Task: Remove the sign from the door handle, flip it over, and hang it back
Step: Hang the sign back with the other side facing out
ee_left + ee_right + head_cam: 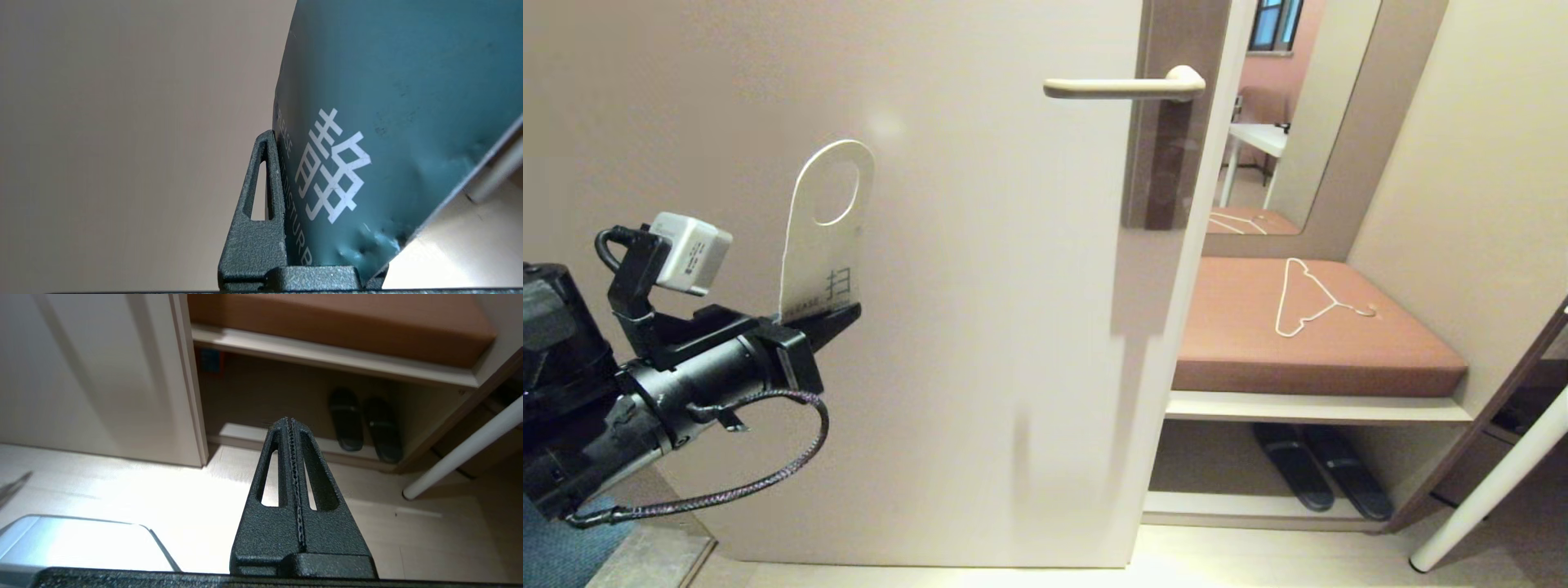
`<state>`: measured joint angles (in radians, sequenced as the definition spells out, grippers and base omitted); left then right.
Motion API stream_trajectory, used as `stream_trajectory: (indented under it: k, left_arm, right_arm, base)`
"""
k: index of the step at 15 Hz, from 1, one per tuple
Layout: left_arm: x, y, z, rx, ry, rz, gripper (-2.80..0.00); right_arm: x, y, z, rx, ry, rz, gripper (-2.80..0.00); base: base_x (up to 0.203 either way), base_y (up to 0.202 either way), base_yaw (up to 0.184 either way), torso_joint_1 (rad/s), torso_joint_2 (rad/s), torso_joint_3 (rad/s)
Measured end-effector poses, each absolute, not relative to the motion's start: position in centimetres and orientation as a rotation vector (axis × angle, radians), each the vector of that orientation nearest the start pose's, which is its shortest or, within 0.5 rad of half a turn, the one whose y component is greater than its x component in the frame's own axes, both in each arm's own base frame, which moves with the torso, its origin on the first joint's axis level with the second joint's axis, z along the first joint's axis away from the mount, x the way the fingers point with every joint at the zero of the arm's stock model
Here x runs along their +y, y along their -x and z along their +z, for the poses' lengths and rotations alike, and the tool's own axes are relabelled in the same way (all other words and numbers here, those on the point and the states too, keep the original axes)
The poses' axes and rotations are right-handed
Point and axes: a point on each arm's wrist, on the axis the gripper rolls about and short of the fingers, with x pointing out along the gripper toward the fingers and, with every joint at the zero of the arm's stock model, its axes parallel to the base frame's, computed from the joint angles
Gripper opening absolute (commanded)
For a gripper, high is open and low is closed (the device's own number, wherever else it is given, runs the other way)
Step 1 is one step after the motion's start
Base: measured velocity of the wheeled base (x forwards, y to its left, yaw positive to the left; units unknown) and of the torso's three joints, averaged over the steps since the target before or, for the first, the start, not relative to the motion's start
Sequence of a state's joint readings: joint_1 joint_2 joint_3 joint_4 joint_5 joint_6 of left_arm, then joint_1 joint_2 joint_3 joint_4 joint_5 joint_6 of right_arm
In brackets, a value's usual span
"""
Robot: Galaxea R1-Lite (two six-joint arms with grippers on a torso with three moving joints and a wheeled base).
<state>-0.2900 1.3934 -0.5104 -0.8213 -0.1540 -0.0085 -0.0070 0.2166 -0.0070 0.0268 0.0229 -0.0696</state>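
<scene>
My left gripper [837,317] is shut on the lower end of the sign [823,237] and holds it upright in front of the door, well below and left of the door handle [1123,86]. The sign's white side faces my head camera, its oval hole on top. In the left wrist view the sign [392,102] shows its blue "DO NOT DISTURB" side, pressed against one finger [257,228]. The handle is bare. My right gripper [295,428] is shut and empty, well above the floor, out of the head view.
The beige door [980,327] fills the left and middle. To its right is a brown cushioned bench [1307,335] with a thin white wire hanger [1307,298], black slippers [1319,478] beneath, and a white slanted pole [1494,482] at the far right.
</scene>
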Motion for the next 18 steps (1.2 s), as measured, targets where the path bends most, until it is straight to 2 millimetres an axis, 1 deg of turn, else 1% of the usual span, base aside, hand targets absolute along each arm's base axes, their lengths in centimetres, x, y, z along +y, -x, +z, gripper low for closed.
stream_trajectory:
  k: [4, 9, 14, 18]
  left_arm:
    - [-7.0, -22.5, 22.5, -0.012, 0.008, -0.415, -2.80]
    - [-7.9, -24.3, 23.6, -0.042, 0.011, -0.401, -2.80]
    - [-10.0, -27.2, 25.7, -0.117, -0.004, -0.380, -2.80]
    - [-12.0, -28.8, 26.1, -0.134, -0.001, -0.415, -2.80]
  right_arm:
    - [0.0, 1.3, 7.7, 0.154, 0.068, 0.030, -2.80]
    - [0.0, 2.1, 7.6, 0.052, 0.070, 0.029, -2.80]
    - [0.0, 2.3, 7.5, 0.018, 0.071, 0.029, -2.80]
    - [0.0, 2.3, 7.5, 0.018, 0.072, 0.030, -2.80]
  base:
    - [0.000, 0.000, 0.000, 0.000, 0.00, 0.000]
    - [0.000, 0.000, 0.000, 0.000, 0.00, 0.000]
    - [0.000, 0.000, 0.000, 0.000, 0.00, 0.000]
    - [0.000, 0.000, 0.000, 0.000, 0.00, 0.000]
